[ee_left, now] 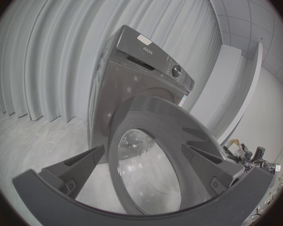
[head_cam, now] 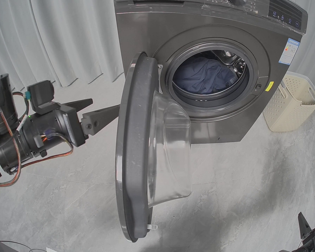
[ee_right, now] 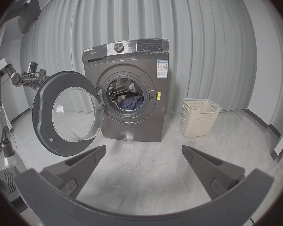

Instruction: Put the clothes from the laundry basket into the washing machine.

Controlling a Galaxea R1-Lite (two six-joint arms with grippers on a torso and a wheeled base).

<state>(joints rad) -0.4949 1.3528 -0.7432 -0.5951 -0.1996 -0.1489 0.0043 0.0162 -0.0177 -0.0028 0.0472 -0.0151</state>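
Observation:
The grey washing machine [head_cam: 199, 21] stands with its round door [head_cam: 136, 140] swung wide open. Dark blue clothes [head_cam: 203, 76] lie inside the drum, also seen as the clothes [ee_right: 131, 102] in the right wrist view. The cream laundry basket [head_cam: 294, 102] stands on the floor to the right of the machine, and no clothes show above its rim. My left gripper [head_cam: 105, 104] is open at the door's outer side; the door [ee_left: 154, 160] lies just in front of the left gripper [ee_left: 142, 147], contact unclear. My right gripper [ee_right: 143, 148] is open and holds nothing, low and well back from the machine.
Pale curtains [head_cam: 59, 32] hang behind the machine. Grey tiled floor [head_cam: 234, 179] lies open in front of the machine and the basket [ee_right: 199, 116]. The open door [ee_right: 66, 113] juts out over the floor on the machine's left side.

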